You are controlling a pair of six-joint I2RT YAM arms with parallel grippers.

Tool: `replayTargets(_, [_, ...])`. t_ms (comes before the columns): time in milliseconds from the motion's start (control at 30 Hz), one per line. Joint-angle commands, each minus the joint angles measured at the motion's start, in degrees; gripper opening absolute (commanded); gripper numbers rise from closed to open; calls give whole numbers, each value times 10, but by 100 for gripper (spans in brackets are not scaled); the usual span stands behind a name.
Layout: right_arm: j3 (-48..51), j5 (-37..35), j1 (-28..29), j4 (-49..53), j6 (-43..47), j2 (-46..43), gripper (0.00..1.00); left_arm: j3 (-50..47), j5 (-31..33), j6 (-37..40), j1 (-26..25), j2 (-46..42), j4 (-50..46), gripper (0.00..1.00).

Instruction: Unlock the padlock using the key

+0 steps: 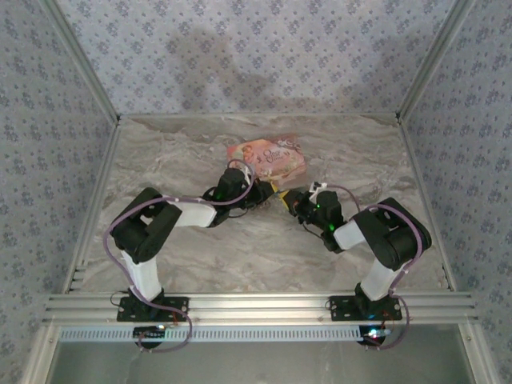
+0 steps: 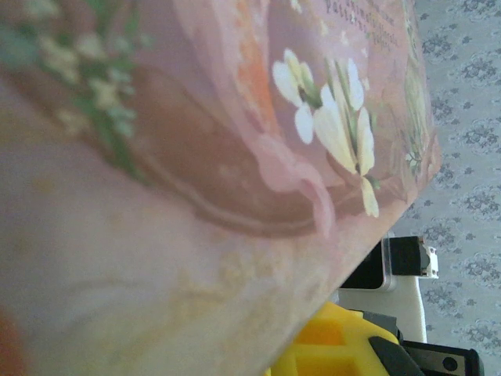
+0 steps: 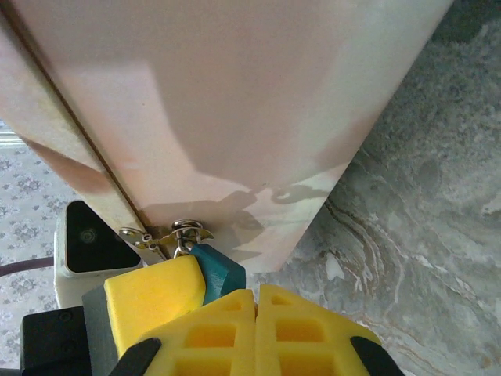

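Padlock [image 3: 220, 270]: blue body hanging by its metal shackle [image 3: 185, 229] from the hasp [image 3: 137, 235], low on the pink box [image 1: 268, 158], right at the box's corner edge.

Right hand [image 3: 255, 309]: yellow fingers pressed together, no gap, tips just below the padlock body. Can't see anything between them.

Left hand [image 1: 258, 192]: tight against the box's near side. Can't tell if it's apart or together. A separate yellow pad [image 3: 153, 301] touches the padlock's left side.

Both hands meet at the box's front edge, very cramped there.

Box sits back-centre on the marble surface [image 1: 240, 248], well off both side walls. There is bare surface right of the box corner and open room toward the near rail [image 1: 256, 302].
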State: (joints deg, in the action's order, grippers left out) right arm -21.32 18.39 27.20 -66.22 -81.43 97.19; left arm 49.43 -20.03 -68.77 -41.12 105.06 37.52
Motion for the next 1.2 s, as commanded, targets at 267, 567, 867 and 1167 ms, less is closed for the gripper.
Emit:
replayTargets(267, [64, 72, 2, 13, 51, -63, 25, -4, -112, 43, -15, -64, -21, 0])
replayTargets(567, [81, 88, -22, 290, 167, -224, 31, 13, -95, 71, -11, -72, -94, 0])
replayTargets(867, [18, -4, -24, 681, 359, -433, 34, 43, -69, 101, -20, -91, -183, 0])
replayTargets(1167, [-88, -107, 58, 804, 507, -419, 40, 67, -63, 91, -25, -96, -234, 0])
